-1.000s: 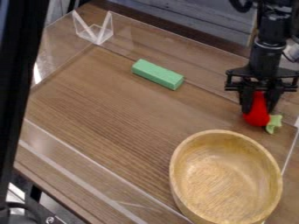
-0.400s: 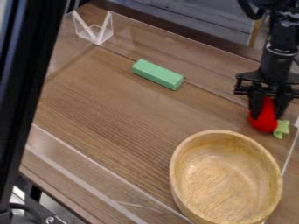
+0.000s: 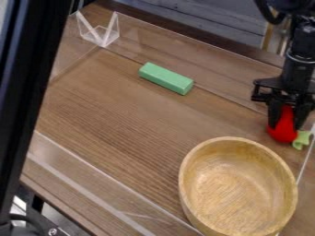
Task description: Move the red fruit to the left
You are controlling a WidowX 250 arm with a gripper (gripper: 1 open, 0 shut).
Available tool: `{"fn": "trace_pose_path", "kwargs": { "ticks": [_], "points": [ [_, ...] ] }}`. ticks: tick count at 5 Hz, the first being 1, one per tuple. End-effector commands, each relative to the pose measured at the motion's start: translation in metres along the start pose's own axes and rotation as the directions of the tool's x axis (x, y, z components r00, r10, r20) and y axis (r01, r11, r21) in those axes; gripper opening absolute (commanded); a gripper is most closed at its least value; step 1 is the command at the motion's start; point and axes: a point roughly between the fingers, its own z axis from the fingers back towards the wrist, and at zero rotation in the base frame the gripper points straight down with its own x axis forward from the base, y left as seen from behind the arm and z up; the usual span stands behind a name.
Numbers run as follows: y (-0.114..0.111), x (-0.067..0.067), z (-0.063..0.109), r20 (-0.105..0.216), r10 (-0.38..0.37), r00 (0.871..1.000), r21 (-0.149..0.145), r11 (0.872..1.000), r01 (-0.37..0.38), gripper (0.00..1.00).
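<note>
The red fruit (image 3: 285, 124) is a small red toy strawberry at the table's far right edge, its green leafy end (image 3: 301, 140) pointing down and right. My black gripper (image 3: 286, 109) comes straight down onto it and is shut on its upper part, so only the lower half shows. The fruit sits just beyond the wooden bowl's far right rim.
A large wooden bowl (image 3: 238, 189) fills the near right. A flat green block (image 3: 165, 77) lies near the table's middle back. A clear plastic stand (image 3: 99, 30) sits at the back left. A dark bar (image 3: 25, 92) crosses the left foreground.
The gripper and the red fruit in it have shifted together to the right and slightly nearer. Bowl and green block have not moved.
</note>
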Motion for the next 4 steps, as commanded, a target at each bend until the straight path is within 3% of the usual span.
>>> {"fn": "trace_pose_path", "kwargs": {
  "ticks": [1,2,4],
  "points": [
    [0.019,0.009,0.013,0.020,-0.033,0.999,-0.010,0.999,0.033,0.00],
    [0.037,0.015,0.016,0.019,-0.052,0.998,-0.007,0.999,0.053,0.00],
    [0.049,0.024,0.043,0.019,-0.138,0.990,0.007,0.990,0.138,0.00]
  ]
}}
